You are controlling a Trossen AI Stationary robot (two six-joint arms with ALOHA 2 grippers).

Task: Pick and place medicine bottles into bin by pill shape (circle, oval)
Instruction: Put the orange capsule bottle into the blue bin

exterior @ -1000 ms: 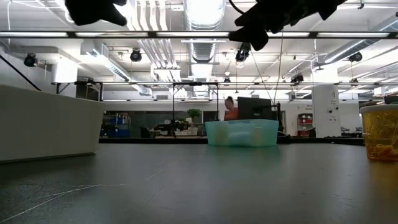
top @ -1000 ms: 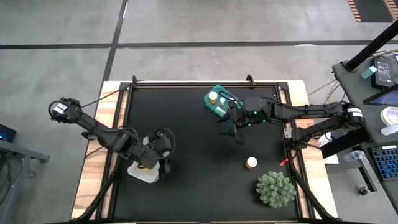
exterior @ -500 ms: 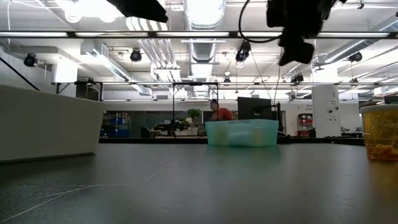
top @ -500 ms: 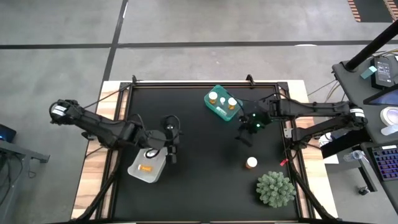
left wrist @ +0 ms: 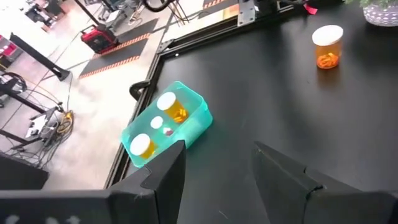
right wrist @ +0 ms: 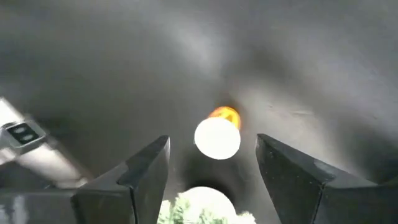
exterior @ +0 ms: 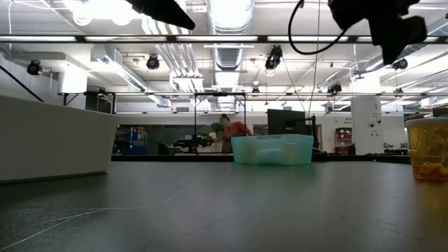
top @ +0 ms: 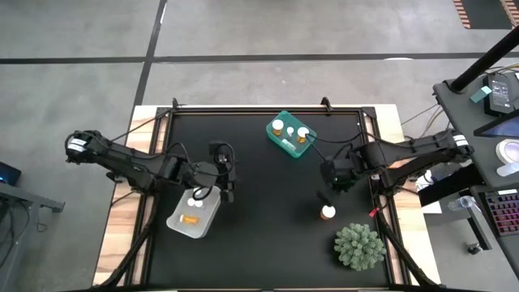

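1. One amber bottle [top: 328,212] with a white cap stands alone on the black desk [top: 259,243], near the green plant [top: 359,246]. No label text legible.
2. Right end effector [top: 324,197] hangs just above it, fingers spread, gripping nothing; the cap shows between them in the right wrist view.
3. Green bin [top: 291,135]: two amber bottles plus one small white bottle.
4. White bin [top: 193,216]: one amber bottle and white ones; count unclear.
5. Left end effector [top: 226,193] beside the white bin, fingers apart, empty.

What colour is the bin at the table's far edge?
The bin is teal-green, clearest in the left wrist view.
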